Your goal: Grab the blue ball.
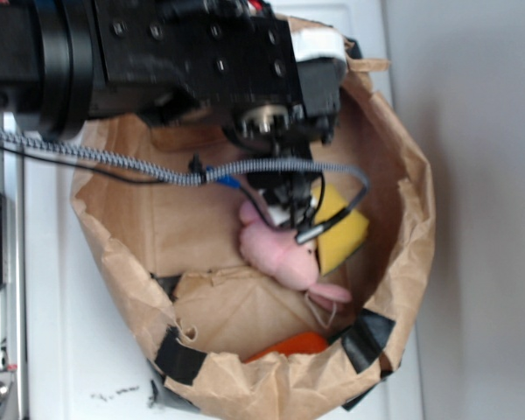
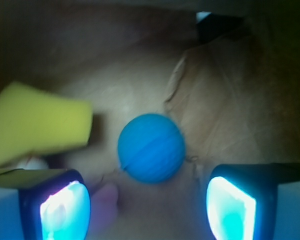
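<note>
Ball (image 2: 151, 148): small, round, teal-blue, with a faint seam line around its middle. It rests on crumpled brown paper, intact and not held. Its position relative to the table edges cannot be determined from these views.

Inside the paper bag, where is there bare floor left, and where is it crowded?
Bare brown paper lies left of the pink plush toy, toward the crumpled brown paper bag's left wall. The right side is crowded: yellow sponge wedge, plush, the open gripper over the small blue ball.
</note>
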Controlling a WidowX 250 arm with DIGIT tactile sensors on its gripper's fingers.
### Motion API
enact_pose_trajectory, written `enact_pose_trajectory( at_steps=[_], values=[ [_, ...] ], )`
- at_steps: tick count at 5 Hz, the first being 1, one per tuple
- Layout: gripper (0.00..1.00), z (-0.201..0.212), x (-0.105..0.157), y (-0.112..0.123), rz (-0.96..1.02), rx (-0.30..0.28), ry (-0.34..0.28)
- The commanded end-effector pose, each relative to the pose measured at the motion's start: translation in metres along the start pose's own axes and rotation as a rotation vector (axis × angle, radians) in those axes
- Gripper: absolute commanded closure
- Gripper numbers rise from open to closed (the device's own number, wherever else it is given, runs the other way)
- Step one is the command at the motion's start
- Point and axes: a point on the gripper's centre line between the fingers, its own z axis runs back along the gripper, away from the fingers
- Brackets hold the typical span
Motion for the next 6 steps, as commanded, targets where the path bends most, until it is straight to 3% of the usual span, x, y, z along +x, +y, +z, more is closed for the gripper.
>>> enact_pose_trajectory(
  at_steps=[1,4,5,6],
  values=[
    [0.00,0.007,0.020,0.005,0.153,-0.122,-0.053],
    [0.00,-0.039,-0.009,-0.004,0.054,-0.064,-0.184],
    [0.00,-0.060,-0.014,-0.010,0.044,-0.013,-0.235],
    [1.00,-0.057,-0.013,-0.012,0.066,-0.015,-0.225]
  ],
)
